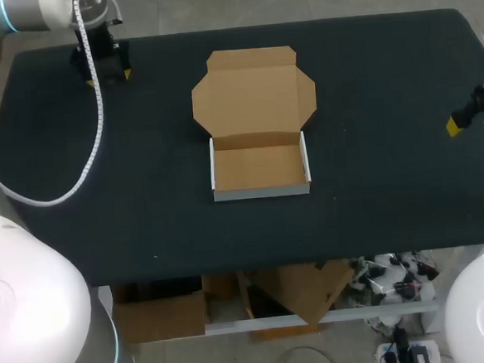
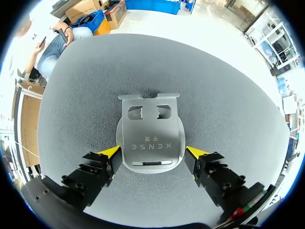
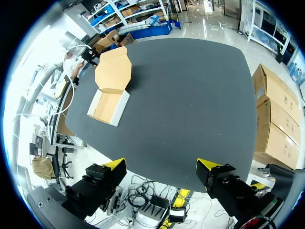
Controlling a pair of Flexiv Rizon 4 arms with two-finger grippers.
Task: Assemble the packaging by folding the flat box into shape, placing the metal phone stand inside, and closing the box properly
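Metal stand sits between spread left fingers; right fingers also spread

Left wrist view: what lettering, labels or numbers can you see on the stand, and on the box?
metal phone stand: two rows of engraved lettering across its plate, upside down here; brand print, so not quoted.
box: no print visible in any view.

Open box, metal stand flat
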